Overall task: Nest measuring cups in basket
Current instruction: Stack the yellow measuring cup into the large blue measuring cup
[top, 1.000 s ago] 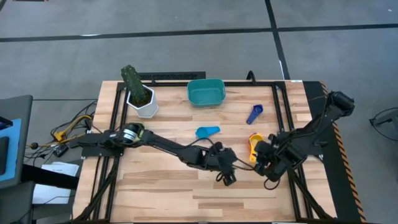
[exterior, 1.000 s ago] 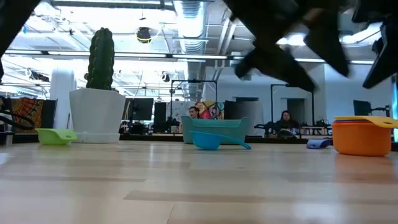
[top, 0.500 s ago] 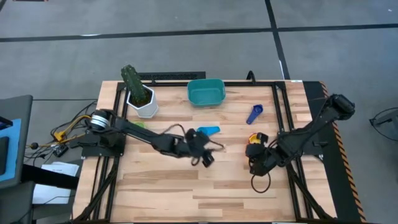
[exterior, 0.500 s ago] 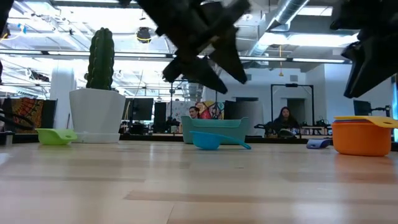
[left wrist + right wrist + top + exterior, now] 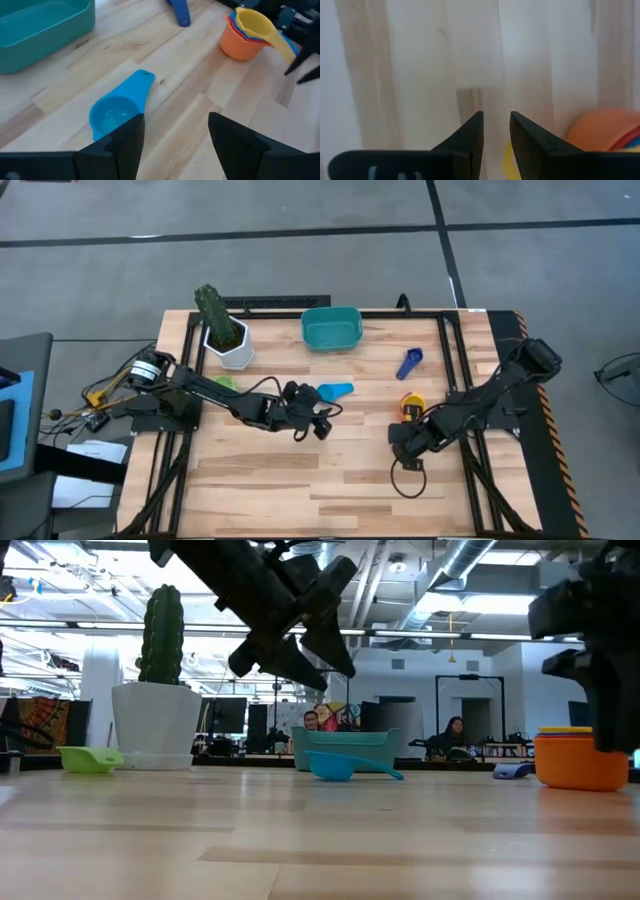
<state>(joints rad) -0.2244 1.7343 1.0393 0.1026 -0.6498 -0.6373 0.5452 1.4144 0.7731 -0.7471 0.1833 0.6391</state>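
From above we see the left pincer point(image 5: 318, 423) just beside the light blue cup point(image 5: 333, 391), the teal basket point(image 5: 331, 328) well behind. Its wrist view shows the fingers point(image 5: 129, 142) wide apart, empty. The right pincer point(image 5: 496, 131) stands narrowly apart, empty, near the orange cup stack point(image 5: 605, 129)

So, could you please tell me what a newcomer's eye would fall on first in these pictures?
Probably the stack of nested measuring cups, orange at the bottom with a yellow one on top, standing on the table's right side beside the right gripper. Next, the light blue measuring cup lying alone mid-table, just ahead of the open, empty left gripper. The teal basket at the far edge holds nothing, and a cactus in a white pot stands to its left.
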